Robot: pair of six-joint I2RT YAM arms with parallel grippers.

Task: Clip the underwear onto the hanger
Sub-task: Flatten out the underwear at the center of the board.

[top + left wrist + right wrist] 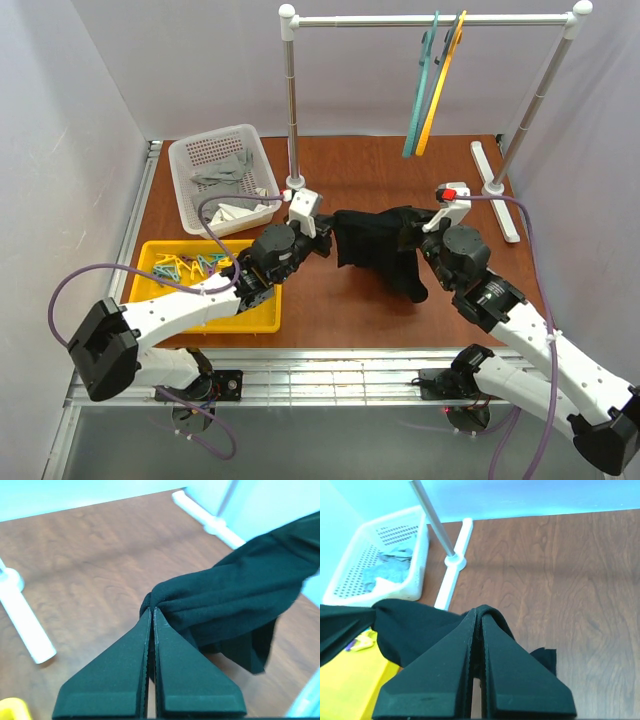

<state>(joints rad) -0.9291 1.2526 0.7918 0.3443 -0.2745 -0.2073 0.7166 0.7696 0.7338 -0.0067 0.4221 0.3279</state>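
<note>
The underwear (380,250) is stretched crosswise, clamped between left gripper (327,243) and right gripper (426,238); the hanger (420,90) is hung toward the table's far edge, nearer the right.

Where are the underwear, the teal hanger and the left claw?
underwear (375,250), top view, middle of the fabric.
teal hanger (417,105), top view, sloping side bar.
left claw (152,611), left wrist view, between shut fingertips.

Left arm (170,315), right arm (545,350): white link shells, rounded black joint housings. Left cable (100,267) and right cable (528,235): purple, thin, running loose outside the shells. Left camera mount (304,207): white, boxy. Right camera mount (455,207): same, plus small red spot. Left gripper (152,611), right gripper (479,611): matte black wedge fingers, flat faces, finely toothed inner edges.
</note>
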